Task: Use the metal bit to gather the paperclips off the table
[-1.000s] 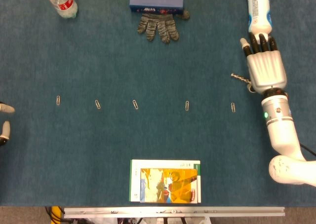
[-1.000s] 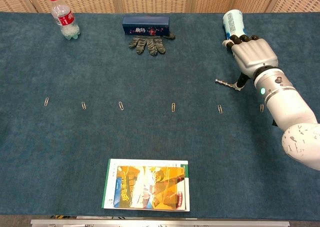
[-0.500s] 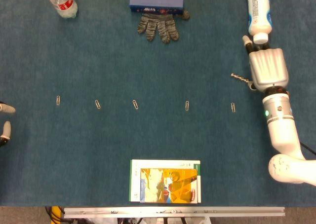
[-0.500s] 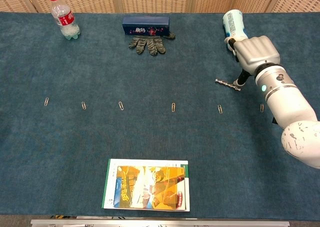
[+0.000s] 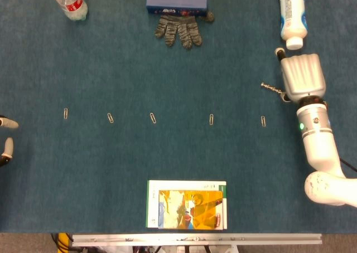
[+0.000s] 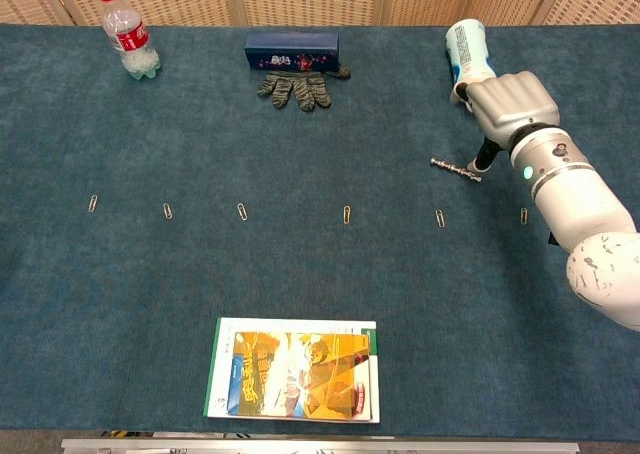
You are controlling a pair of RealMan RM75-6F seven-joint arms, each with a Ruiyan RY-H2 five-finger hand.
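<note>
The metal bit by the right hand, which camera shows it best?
The chest view: the metal bit lies there in nearly full length on the cloth, beside the right hand. In the head view the metal bit looks shorter, with its end hidden under the hand.

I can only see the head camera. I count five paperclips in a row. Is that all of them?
Observer: No. The chest view shows a sixth small silver wire paperclip, just left of the white right arm, which covers it in your view.
Operator: Is the hand holding the metal stick?
Observer: In the chest view, dark fingers reach down from under the right hand to the end of the thin metal bit. I cannot tell if they grip it.
</note>
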